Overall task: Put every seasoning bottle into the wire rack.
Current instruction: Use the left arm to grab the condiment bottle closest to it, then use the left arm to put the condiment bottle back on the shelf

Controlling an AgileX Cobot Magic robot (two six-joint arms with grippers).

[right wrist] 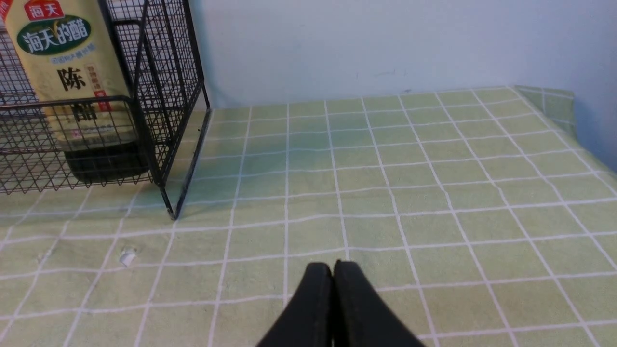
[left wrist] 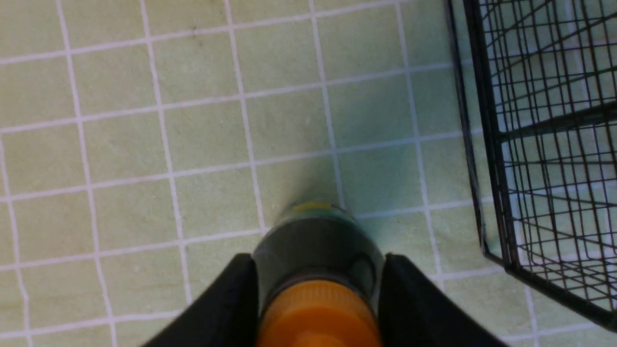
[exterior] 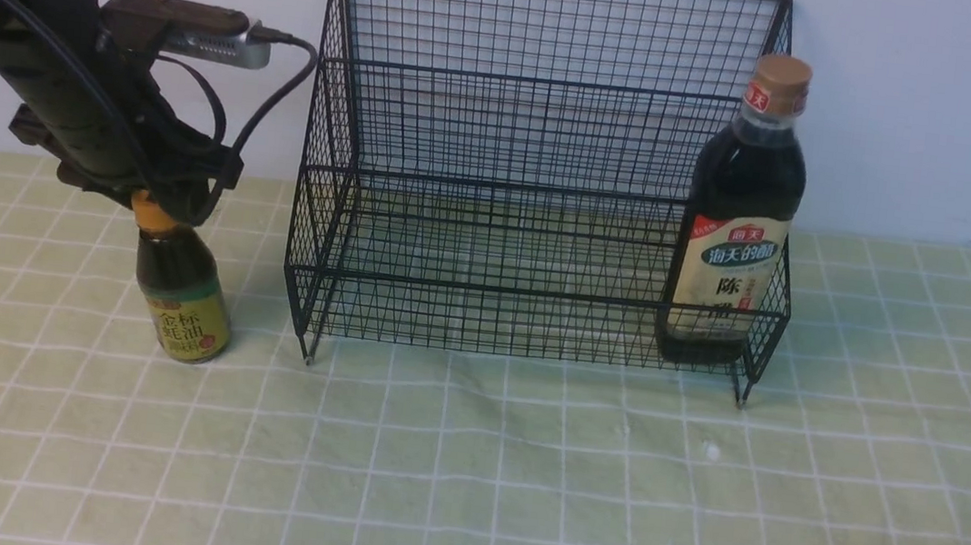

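Note:
The short seasoning bottle (exterior: 182,302) with its orange cap stands upright on the green checked cloth, just left of the wire rack (exterior: 511,129). My left gripper (exterior: 159,212) comes down over its top. In the left wrist view the black fingers (left wrist: 231,299) press both sides of the bottle (left wrist: 313,250) at its shoulder, with the left gripper (left wrist: 318,260) shut on it and the rack (left wrist: 530,144) close by. The tall seasoning bottle (exterior: 736,237) with the tan cap stands in the rack's lower tier at its right end. My right gripper (right wrist: 332,267) is shut and empty, low over the cloth to the right of the rack (right wrist: 164,96) and the tall bottle (right wrist: 67,82).
A pale wall stands directly behind the rack. The cloth's right edge (right wrist: 569,106) drops off near the right arm. A small white speck (exterior: 710,448) lies on the cloth in front of the rack's right foot. The rack's lower and upper tiers left of the tall bottle hold nothing.

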